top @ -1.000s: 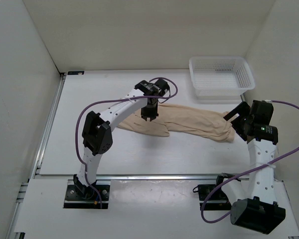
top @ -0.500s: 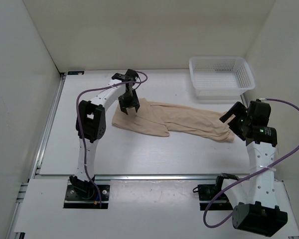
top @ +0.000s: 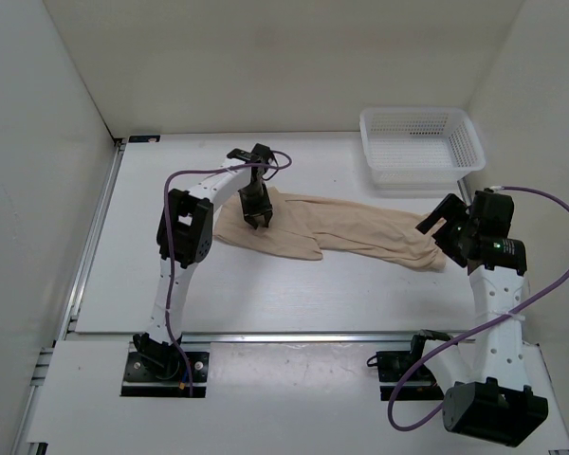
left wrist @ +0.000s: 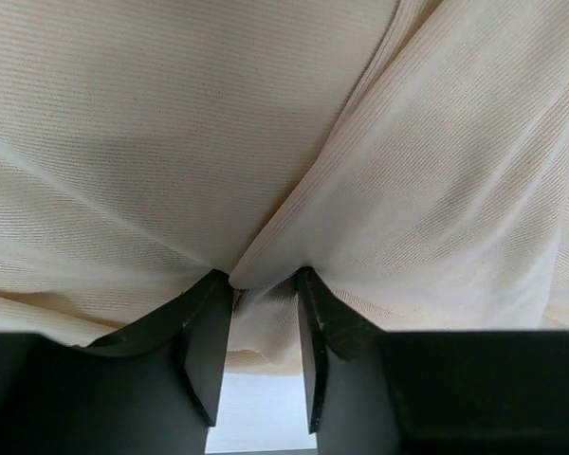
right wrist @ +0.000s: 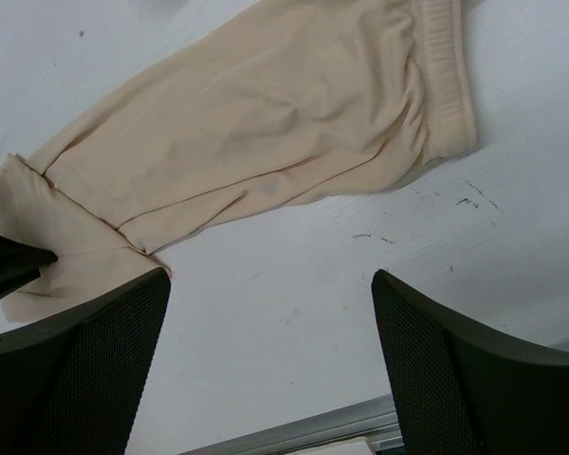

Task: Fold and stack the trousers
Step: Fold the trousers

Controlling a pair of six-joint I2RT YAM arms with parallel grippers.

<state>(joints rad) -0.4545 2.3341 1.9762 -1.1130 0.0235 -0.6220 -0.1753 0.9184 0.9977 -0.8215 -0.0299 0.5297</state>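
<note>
Top view: white basket (top: 421,148) sits at the far right of the table (top: 266,294), just beyond the trousers (top: 346,230), nothing on top of them. Trousers are beige, wrinkly, stretched in a long band across mid-table, left end bunched and doubled over, right end near the right arm. Left gripper (top: 257,217) is down on the left end of the cloth; finger state not clear from here. Right gripper (top: 443,226) hangs beside the right end of the band, fingers look spread.

Left wrist view: ribbed beige cloth fills the frame, creases running to one point. Left gripper (left wrist: 264,284) fingertips (left wrist: 211,301) are close together and closing on a small tuck of fabric between them; bit of white table shows below.

Right wrist view: waistband end of trousers (right wrist: 266,142) lies flat on scuffed white table, legs running off to the left with a folded edge. Right gripper (right wrist: 270,355) fingers (right wrist: 436,360) are spread wide, above bare table, not touching the cloth.
</note>
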